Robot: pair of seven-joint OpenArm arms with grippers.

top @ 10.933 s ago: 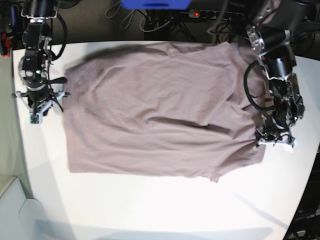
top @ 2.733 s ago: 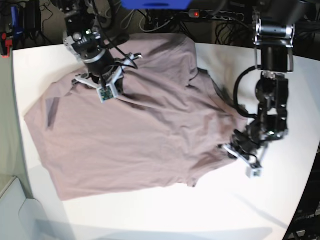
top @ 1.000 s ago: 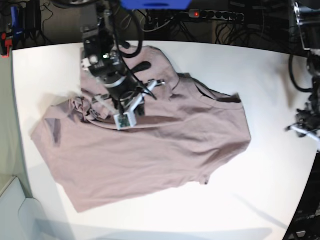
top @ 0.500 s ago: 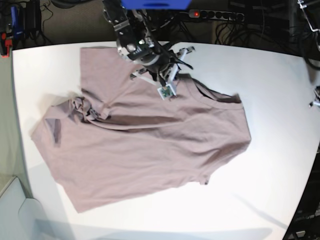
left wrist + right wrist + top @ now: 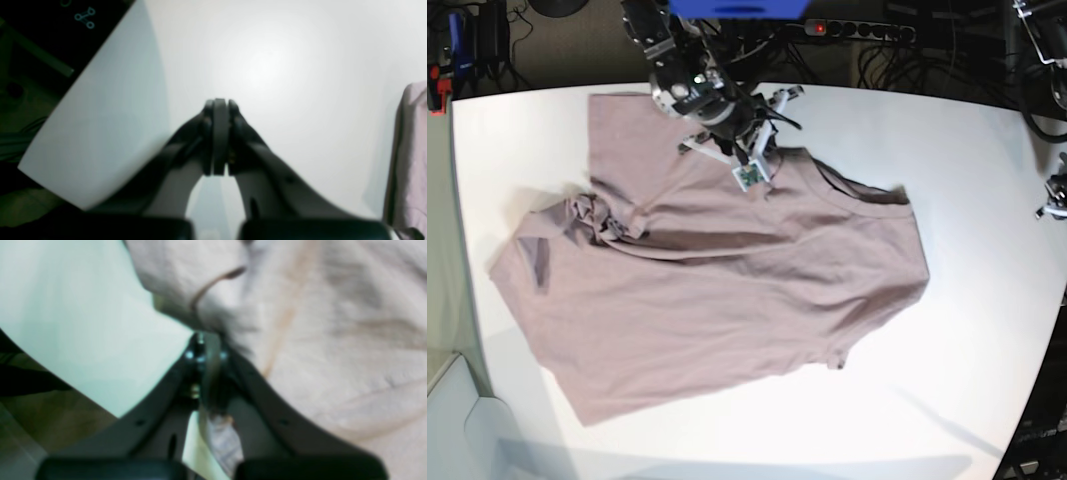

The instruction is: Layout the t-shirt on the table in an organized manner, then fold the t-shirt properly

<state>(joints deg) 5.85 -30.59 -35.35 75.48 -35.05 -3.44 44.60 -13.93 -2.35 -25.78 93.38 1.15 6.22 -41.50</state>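
We see the white table point(image 5: 987, 150) filling the base view; the mauve-pink t-shirt point(image 5: 727, 290) lies skewed across its left and middle, well apart from the bare right side; body mostly flat, hem toward the near left, crew neck point(image 5: 857, 195) toward the far right; one bunched knot of cloth point(image 5: 592, 215) at the left, likely a crumpled sleeve, plus long diagonal creases across the chest.

Right gripper point(image 5: 752, 172) sits over the far edge of the shirt just beside the neck; in the right wrist view its jaws are closed down to a thin slit with a strip of fabric point(image 5: 208, 373) pinched between them, so we judge it has hold of the shirt near the shoulder or collar edge; that view is blurred, so exactly which seam we cannot tell.

Left gripper point(image 5: 217, 136) is at the far right edge of the table, fully closed on nothing, over bare surface; the shirt edge shows only at the margin of its view.

Step in hand, in our judgement: layout, not folding; shirt is neither squared nor smoothed; next move calls for drawing the pinched edge taut, then bringing the idle left gripper in to free the bunched sleeve.
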